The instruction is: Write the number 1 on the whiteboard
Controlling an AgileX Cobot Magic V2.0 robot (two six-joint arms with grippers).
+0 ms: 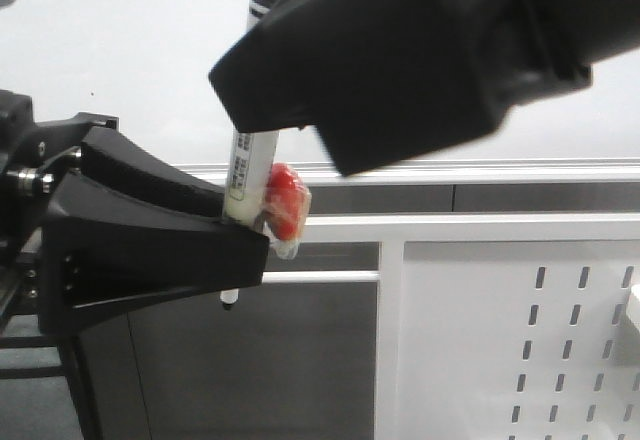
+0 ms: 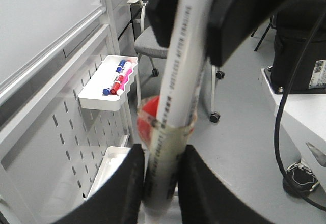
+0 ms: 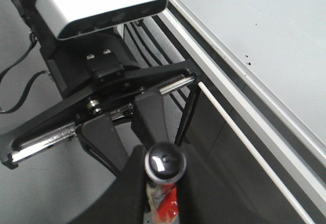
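Note:
A white marker (image 1: 250,175) with a red piece (image 1: 285,200) taped to it stands nearly upright in front of the whiteboard (image 1: 120,50). My left gripper (image 1: 240,228) is shut on its lower part, and its tip pokes out below. My right gripper (image 1: 262,110) is shut on its upper part from above right. In the left wrist view my fingers (image 2: 130,183) clamp the marker (image 2: 173,96). In the right wrist view the marker's black end cap (image 3: 164,164) sits between my fingers (image 3: 137,193). No number 1 shows on the whiteboard (image 3: 265,20), only tiny specks.
The silver rail (image 1: 450,170) runs along the board's lower edge. A white slotted panel (image 1: 520,340) hangs below it. A white tray of coloured markers (image 2: 109,84) hangs on that panel (image 2: 66,132). An office chair (image 2: 153,43) and a black cable (image 2: 285,107) stand off the board.

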